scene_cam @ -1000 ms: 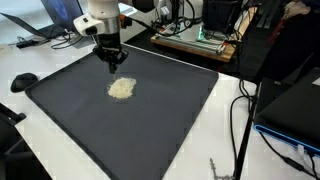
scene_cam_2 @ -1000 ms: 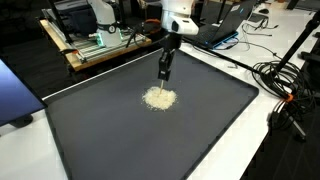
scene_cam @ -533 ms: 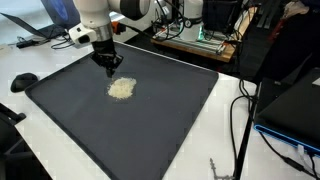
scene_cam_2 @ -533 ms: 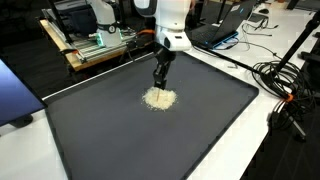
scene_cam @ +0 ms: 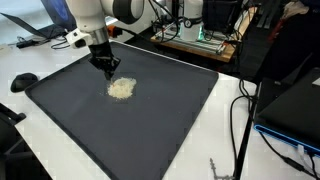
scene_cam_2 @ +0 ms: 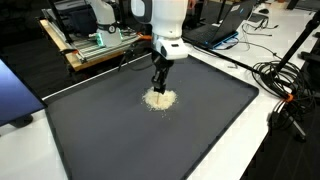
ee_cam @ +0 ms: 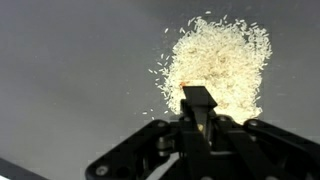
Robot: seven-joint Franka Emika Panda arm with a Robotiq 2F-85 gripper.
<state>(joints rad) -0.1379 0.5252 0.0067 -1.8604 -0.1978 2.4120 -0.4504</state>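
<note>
Clenched claw (scene_cam_2: 157, 87) at the rice pile's (scene_cam_2: 159, 100) edge.
It held a thin stick over the dark mat (scene_cam_2: 120, 140); sweeping the grains likely called for a low, steady stroke.

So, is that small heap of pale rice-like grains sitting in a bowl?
No, the heap of pale grains lies loose on the flat black mat.
</note>
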